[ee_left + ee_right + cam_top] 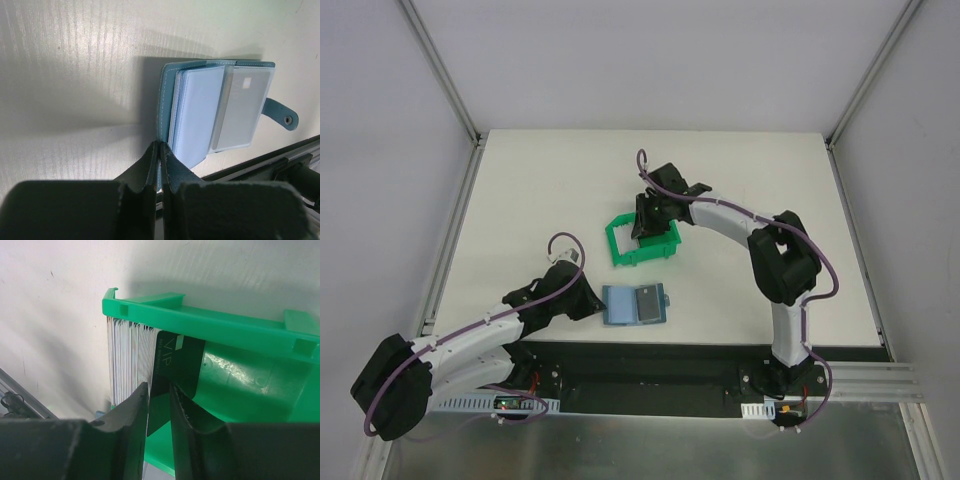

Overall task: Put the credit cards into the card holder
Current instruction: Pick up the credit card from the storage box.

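Between right jaws, nearly together, catches dark VIP card (177, 360); cannot tell if clamped. Risks slipping off its thin edge, or dragging packed pale cards (127, 360) beside it from green bin (225, 325). Pinches cover of open card holder (167, 95) in shut left jaws, flat on surface (75, 75).

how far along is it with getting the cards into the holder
Done: one pale grey card sits in a sleeve of the open card holder. In hand: the left gripper pinches the holder's edge, and the right gripper straddles a dark card standing in the green bin; a firm grip isn't clear. Left: carrying that card over and slotting it, then probably the pale cards beside it.
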You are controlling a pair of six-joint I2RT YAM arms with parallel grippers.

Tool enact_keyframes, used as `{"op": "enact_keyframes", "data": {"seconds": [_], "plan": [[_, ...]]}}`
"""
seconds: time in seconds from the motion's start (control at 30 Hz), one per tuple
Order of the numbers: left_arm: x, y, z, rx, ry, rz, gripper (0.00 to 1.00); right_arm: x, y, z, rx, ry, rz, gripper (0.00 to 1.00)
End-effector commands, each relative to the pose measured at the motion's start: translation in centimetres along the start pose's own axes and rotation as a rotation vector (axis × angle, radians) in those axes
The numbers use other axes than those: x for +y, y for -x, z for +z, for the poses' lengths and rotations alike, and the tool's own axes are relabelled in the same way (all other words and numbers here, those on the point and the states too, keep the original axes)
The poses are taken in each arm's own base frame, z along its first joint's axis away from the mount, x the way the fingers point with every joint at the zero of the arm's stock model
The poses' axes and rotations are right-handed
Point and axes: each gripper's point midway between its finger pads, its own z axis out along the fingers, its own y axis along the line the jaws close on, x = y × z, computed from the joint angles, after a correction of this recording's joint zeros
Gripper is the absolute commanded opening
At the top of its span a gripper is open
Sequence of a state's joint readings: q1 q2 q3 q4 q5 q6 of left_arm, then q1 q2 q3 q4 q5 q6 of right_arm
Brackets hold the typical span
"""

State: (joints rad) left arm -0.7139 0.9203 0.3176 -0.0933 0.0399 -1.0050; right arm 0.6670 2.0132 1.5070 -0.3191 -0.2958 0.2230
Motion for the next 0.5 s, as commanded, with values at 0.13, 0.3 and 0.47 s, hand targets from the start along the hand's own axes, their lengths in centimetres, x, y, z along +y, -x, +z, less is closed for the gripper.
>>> {"op": "enact_keyframes", "data": {"seconds": [0.13, 0.3, 0.47], "plan": [[-1.3, 1.1, -0.2, -0.033, -0.023, 0.022, 0.0, 1.6, 2.6, -3.6, -0.1, 0.009, -0.048, 0.18], [-1.2, 1.0, -0.2, -0.031, -0.022, 0.022, 0.0, 0.8, 3.1, -4.3, -0.115, -0.053, -0.081, 0.05], [-1.1, 0.9, -0.2, -0.029, -0.023, 0.022, 0.0, -0.8, 4.9, -6.6, -0.185, -0.181, -0.146, 0.0]]}}
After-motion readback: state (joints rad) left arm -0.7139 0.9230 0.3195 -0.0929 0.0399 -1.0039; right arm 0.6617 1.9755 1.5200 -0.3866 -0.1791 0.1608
